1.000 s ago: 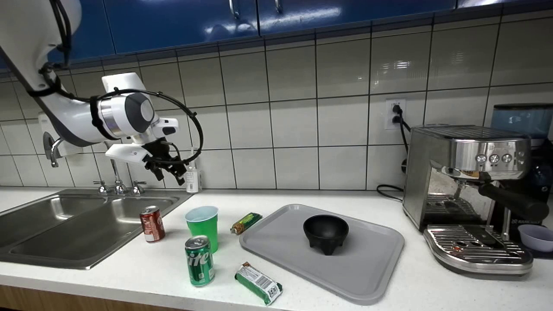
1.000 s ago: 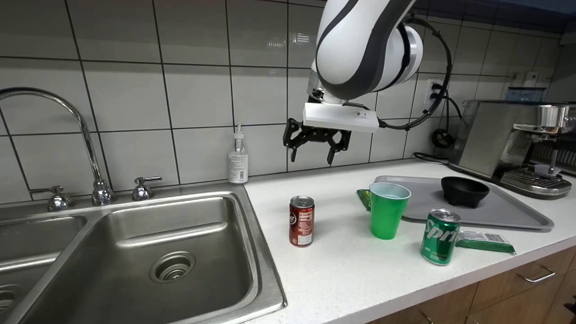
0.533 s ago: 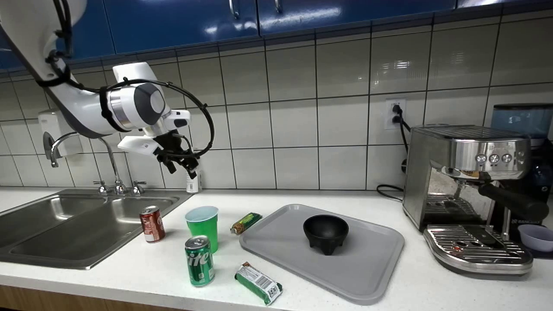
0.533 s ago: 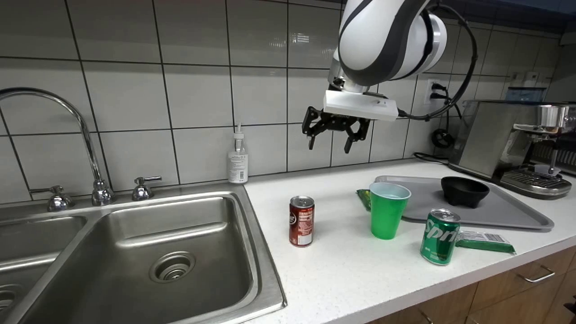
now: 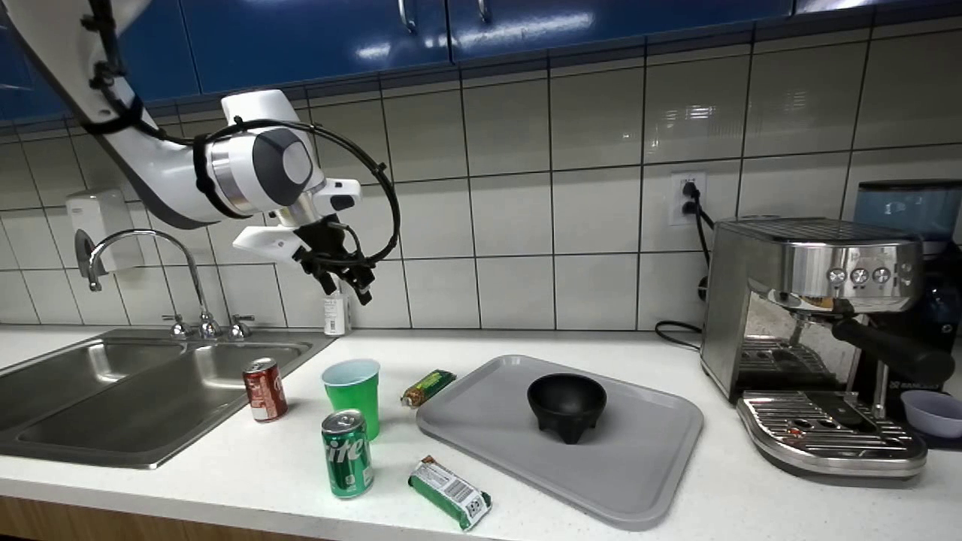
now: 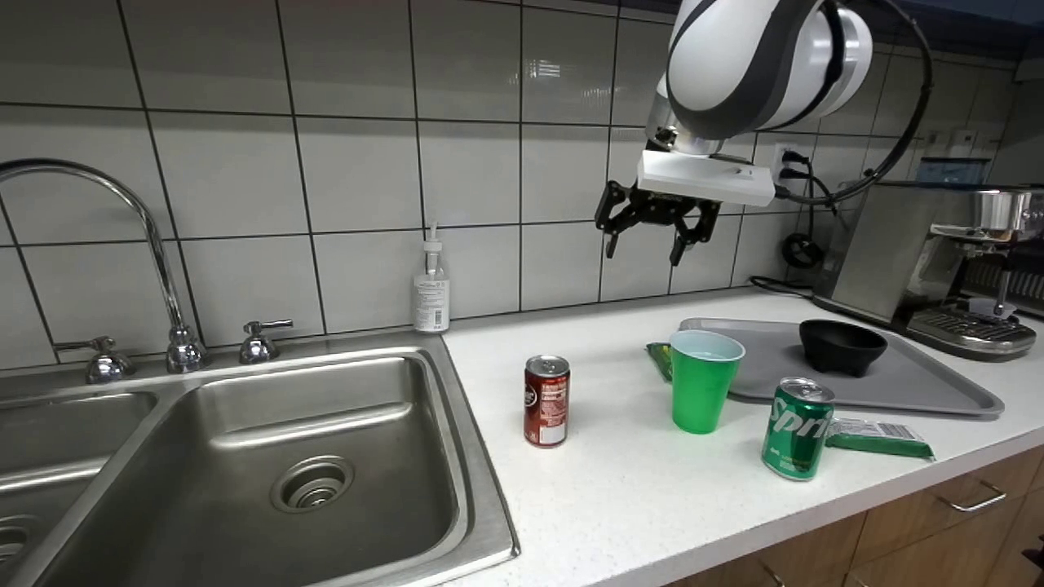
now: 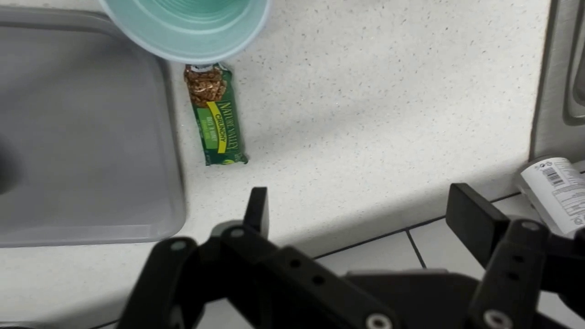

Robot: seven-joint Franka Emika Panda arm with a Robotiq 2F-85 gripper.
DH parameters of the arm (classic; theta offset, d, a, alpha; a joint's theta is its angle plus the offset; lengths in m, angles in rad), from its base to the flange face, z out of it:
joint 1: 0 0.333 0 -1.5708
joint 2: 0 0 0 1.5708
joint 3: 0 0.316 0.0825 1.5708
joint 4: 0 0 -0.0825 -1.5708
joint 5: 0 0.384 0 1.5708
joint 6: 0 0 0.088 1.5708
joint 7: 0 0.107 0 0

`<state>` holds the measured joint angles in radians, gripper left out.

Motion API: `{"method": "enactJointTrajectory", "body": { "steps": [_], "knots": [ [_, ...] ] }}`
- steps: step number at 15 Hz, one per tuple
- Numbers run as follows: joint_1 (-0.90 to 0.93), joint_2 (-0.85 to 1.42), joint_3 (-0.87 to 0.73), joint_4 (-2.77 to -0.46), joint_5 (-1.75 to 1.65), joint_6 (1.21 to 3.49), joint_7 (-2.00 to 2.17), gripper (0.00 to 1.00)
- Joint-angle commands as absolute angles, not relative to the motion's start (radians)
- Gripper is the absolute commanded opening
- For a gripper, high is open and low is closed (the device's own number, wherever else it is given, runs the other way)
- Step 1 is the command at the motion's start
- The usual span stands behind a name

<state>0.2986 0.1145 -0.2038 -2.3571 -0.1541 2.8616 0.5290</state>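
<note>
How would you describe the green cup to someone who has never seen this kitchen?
Find the steel sink, then the white counter beside it. Between the red can and the gray tray, the cup stands upright. Unlike that can and the green can nearby, it has a wide open top, a pale inside and plain green sides.

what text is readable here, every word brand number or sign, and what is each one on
"NATURE VALLEY": green-wrapped bar, wrist view
"CRUNCHY": same bar, yellow band
"Spri" and "ite", parts of "Sprite" in the exterior views: green can
Too small or blurred to read: that bar's smaller print, and lettering on the red can, pump bottle, other bar and black machine.
</note>
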Motion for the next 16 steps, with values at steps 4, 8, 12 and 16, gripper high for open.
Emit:
{"method": "enactJointTrajectory", "body": {
  "steps": [4, 8, 12, 16],
  "knots": [
    [0.277, 0.011, -0.278, -2.438, -0.207, 2.843, 0.505, 1.0],
    [0.262, -0.022, -0.334, -2.47, -0.243, 2.842, 0.504, 1.0],
    [0.241, -0.05, -0.389, -2.498, -0.275, 2.842, 0.501, 1.0],
    [0.217, -0.06, -0.441, -2.515, -0.278, 2.848, 0.495, 1.0]
  ]
}}
